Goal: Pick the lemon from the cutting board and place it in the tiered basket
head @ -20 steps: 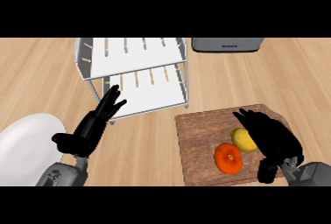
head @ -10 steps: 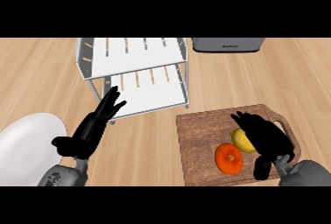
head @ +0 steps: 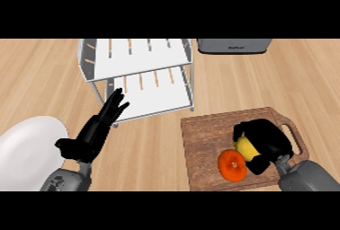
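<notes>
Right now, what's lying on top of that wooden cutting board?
On the cutting board lie an orange fruit and a yellow lemon. The right hand curls round the lemon, covering most of it.

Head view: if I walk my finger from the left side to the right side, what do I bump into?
White plate → left hand → tiered basket → orange fruit → lemon → right hand, curled round the lemon.

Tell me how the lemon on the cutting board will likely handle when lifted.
The lemon looks rounded and smooth, so it may roll if released on the flat cutting board. It appears small beside the right hand curled round it, so probably light. It seems to keep its shape, so likely rigid.
</notes>
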